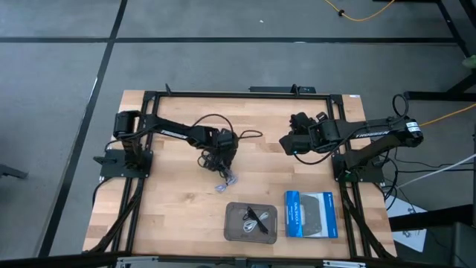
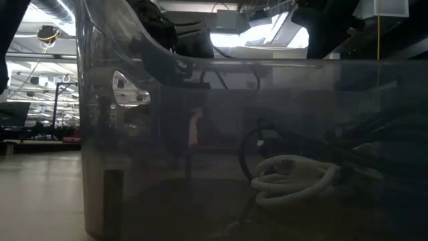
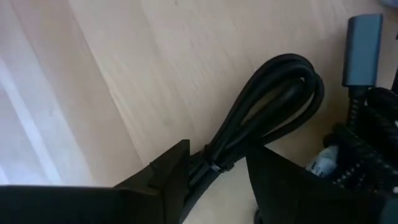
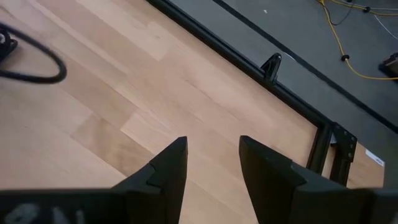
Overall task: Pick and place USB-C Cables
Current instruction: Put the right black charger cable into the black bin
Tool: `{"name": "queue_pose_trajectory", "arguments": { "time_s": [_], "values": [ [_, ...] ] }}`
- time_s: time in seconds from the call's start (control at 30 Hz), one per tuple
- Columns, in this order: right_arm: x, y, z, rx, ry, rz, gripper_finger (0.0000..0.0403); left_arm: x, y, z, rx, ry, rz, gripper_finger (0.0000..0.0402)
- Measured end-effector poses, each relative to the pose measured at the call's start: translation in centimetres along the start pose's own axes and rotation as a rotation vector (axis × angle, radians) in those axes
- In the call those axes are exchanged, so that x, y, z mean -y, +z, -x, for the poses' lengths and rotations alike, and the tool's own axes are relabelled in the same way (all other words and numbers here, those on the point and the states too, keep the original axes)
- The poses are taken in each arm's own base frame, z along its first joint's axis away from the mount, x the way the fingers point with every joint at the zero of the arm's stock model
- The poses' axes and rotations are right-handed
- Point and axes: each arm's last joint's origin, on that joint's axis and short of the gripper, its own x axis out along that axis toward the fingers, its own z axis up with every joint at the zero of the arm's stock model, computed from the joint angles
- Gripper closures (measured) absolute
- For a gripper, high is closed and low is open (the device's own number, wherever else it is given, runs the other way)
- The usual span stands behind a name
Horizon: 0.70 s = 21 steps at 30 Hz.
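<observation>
Left gripper (image 1: 223, 152) is down on the cable pile (image 1: 217, 158) at table centre-left, fingers set narrowly either side of a coiled black cable (image 3: 264, 109); left wrist view shows the bundle running between the two fingertips (image 3: 168, 171), resting on the wood, grip contact not certain. A grey plug (image 3: 362, 50) and braided black cable (image 3: 367, 149) sit just beside it at 3 o'clock in that view. One pale cable (image 1: 227, 181) lies loose at 6 o'clock of the pile. Grey tray (image 1: 232, 232) sits near the front edge at 5 o'clock from the gripper, already holding cables (image 1: 255, 219); bare wood between pile and tray. Blue-and-grey box (image 1: 312, 214) touches or nearly touches the tray at 3 o'clock. Right gripper (image 1: 286, 143) hovers over bare table at 3 o'clock of the pile, fingers moderately apart, holding nothing; the right wrist view shows mostly wood and the table's black frame (image 4: 298, 102). Low view looks through the tray wall: a white coil (image 2: 294, 177) and dark cables inside.
</observation>
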Motion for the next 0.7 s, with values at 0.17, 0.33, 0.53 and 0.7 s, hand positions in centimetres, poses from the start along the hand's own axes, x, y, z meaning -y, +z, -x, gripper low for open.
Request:
{"name": "queue_pose_trajectory", "arguments": {
  "time_s": [0.17, 0.33, 0.53, 0.7],
  "values": [
    [0.0, 0.0, 0.0, -0.001, -0.001, 0.001, 0.0253, -0.5, 0.4, -0.4, 0.029, 0.061, -0.071, 0.0248],
    [0.0, 0.0, 0.0, -0.001, 0.000, 0.001, 0.0253, -0.6, 0.3, -0.6, 0.073, 0.003, -0.215, 0.0248],
    [0.0, -0.1, 0.0, -0.026, 0.017, 0.001, 0.0253, 0.1, 0.2, -0.6, -0.014, 0.048, -0.305, 0.0248],
    [0.0, -0.1, 0.0, -0.027, 0.018, 0.000, 0.0253, 0.3, 0.6, -0.5, -0.018, 0.101, -0.093, 0.0248]
  ]
}}
